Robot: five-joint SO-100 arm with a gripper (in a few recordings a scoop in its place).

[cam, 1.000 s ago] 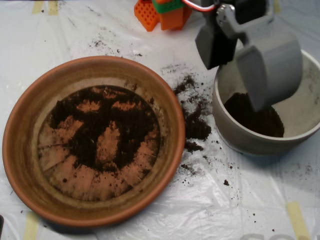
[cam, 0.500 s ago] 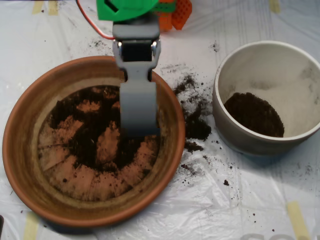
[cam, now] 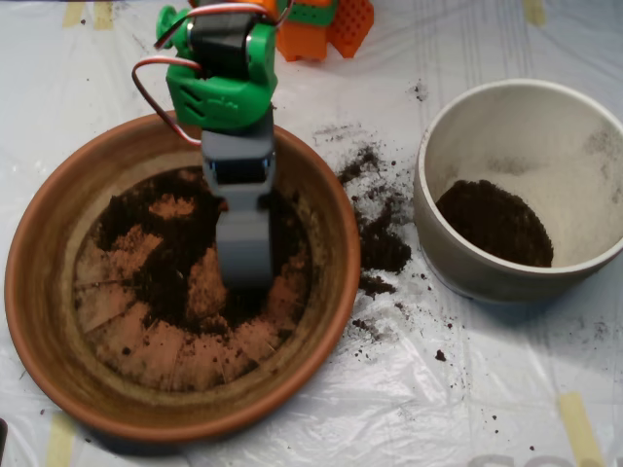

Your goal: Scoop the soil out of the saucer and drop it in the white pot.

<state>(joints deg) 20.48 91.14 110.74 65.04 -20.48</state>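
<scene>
Scoop [cam: 243, 263] is down inside the saucer [cam: 39, 292], its tip in the soil [cam: 161, 282]. I cannot tell if it is open or shut. Some soil already sits in the white pot [cam: 443, 253]. More is still smeared in the saucer, and some spilled soil [cam: 382, 248] lies between them on the plastic sheet [cam: 467, 389].

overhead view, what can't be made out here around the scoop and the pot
- Soil under the scoop: hidden by the scoop's grey body.
- Whether the scoop's tip touches the saucer: unclear from straight above.
- Depth of soil in the white pot: not readable.
- White pot's right rim: cut off by the picture's edge.
</scene>
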